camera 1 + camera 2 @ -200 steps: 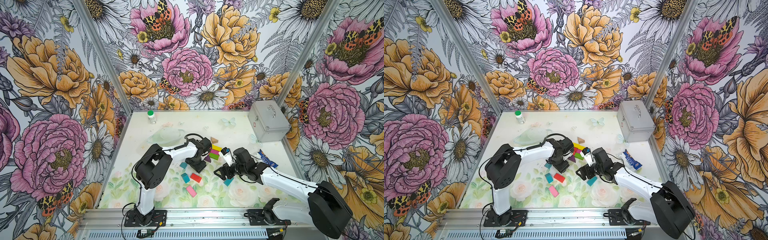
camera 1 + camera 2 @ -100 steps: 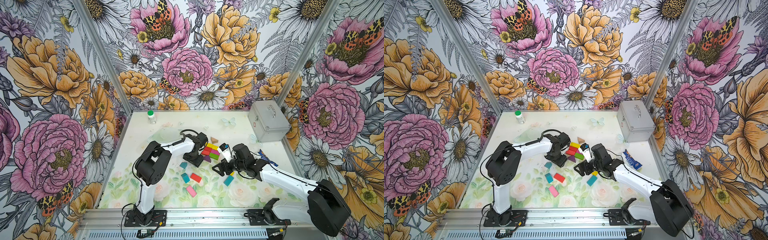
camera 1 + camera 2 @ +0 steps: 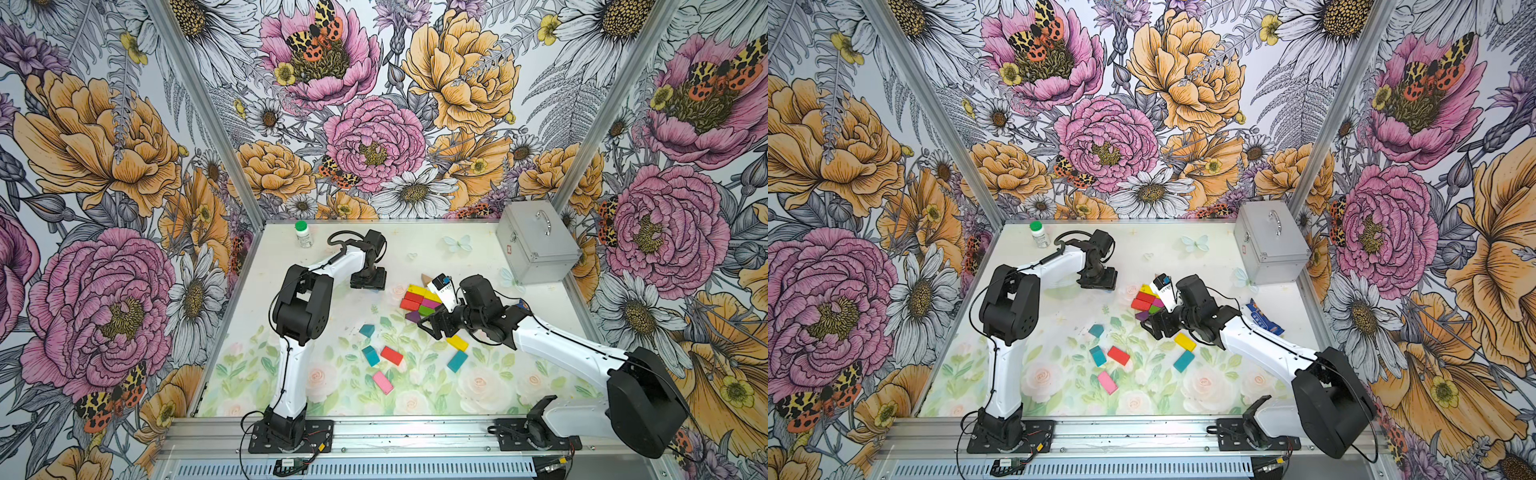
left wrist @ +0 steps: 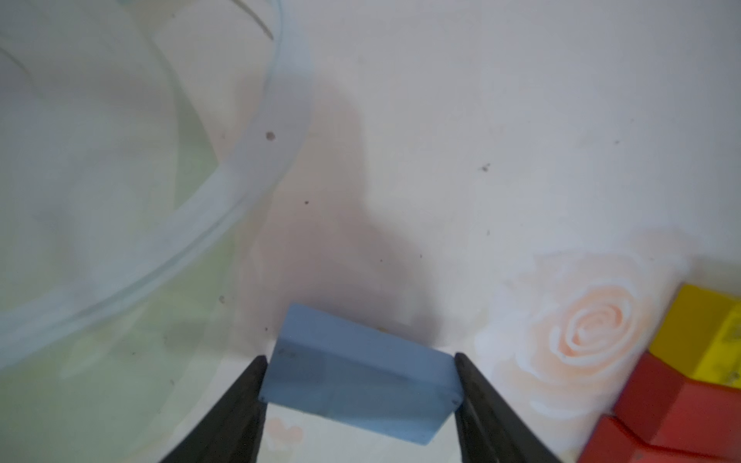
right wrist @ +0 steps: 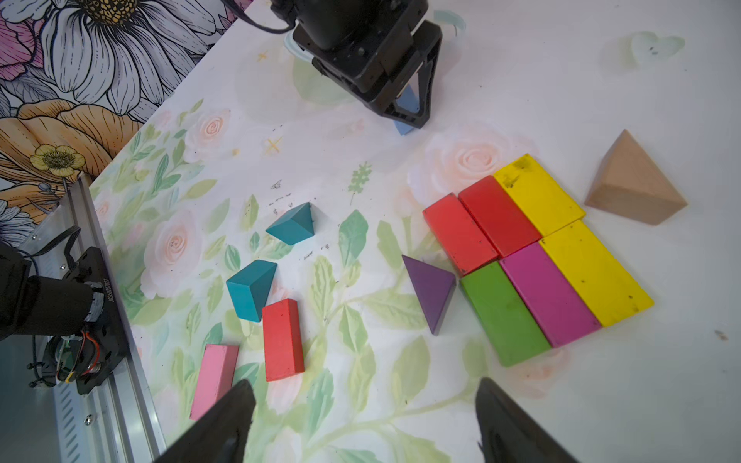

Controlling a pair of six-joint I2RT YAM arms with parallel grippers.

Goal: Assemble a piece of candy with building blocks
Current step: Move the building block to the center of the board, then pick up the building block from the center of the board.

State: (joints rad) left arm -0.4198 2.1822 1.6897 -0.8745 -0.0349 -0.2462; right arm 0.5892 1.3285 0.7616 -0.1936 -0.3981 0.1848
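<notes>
Near the 6-brick slab (image 5: 537, 256), left gripper (image 4: 359, 356) clamps a light blue brick (image 4: 353, 377); right gripper (image 5: 365, 383) gapes empty.

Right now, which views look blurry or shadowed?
Left wrist view: soft throughout; a dark shadow lies on the white table beyond the light blue rectangular block in the left gripper; the clear curved rim is hazy. Right wrist view: the red, yellow, green and magenta brick cluster is crisp; only the black fingertips of the right gripper blur.
</notes>
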